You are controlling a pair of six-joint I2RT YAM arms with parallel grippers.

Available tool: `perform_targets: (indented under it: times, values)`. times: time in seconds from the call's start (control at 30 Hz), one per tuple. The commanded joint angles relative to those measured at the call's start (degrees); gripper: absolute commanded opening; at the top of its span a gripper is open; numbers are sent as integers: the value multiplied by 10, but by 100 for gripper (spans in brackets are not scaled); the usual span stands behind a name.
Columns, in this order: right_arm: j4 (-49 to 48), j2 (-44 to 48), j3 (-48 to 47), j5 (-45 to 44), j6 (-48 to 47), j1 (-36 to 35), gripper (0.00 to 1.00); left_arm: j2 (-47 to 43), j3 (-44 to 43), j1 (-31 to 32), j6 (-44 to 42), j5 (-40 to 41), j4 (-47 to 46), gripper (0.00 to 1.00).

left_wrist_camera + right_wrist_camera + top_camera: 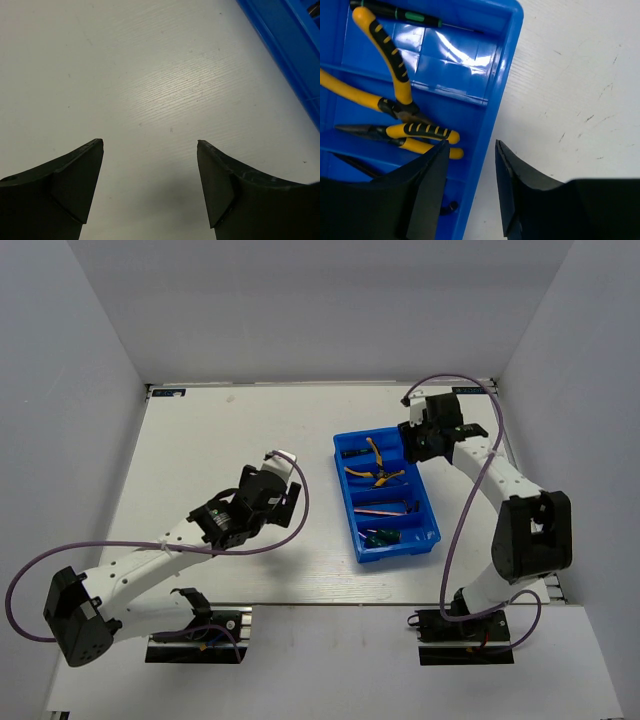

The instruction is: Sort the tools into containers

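Table (pixel 200 440): we find the tray (pixel 347 502) on it, right of centre, its long side running far to near.
Farthest compartment: we see the screwdriver (pixel 415 16) lying crosswise.
Second compartment: both pliers (pixel 395 60), against each other, one handle reaching over the ridge toward the screwdriver.
Third compartment: the hex keys (pixel 385 509).
Nearest compartment: the stubby tool (pixel 381 536).
Left gripper (pixel 150 145): we place it left of the tray, above bare table.
Right gripper (pixel 470 145): at the tray's far right corner, one finger above the tray, the other above the table.
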State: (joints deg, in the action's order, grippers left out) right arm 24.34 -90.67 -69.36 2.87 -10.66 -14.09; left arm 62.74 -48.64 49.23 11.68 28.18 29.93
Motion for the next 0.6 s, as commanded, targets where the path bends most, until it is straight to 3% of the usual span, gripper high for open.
perform_targets:
  times: [0.0,0.4,0.53,0.57]
  values:
    - [-2,-29,-39,-5,19,7,48,-35,2,-5,7,13,-11,85]
    - [2,-126,-99,-8,31,20,45,-40,7,-5,2,2,-16,85]
    - [4,-147,-112,-10,36,20,37,-40,7,-5,2,2,-16,85]
    - [4,-153,-111,-10,40,24,27,-40,7,-5,2,2,-16,85]
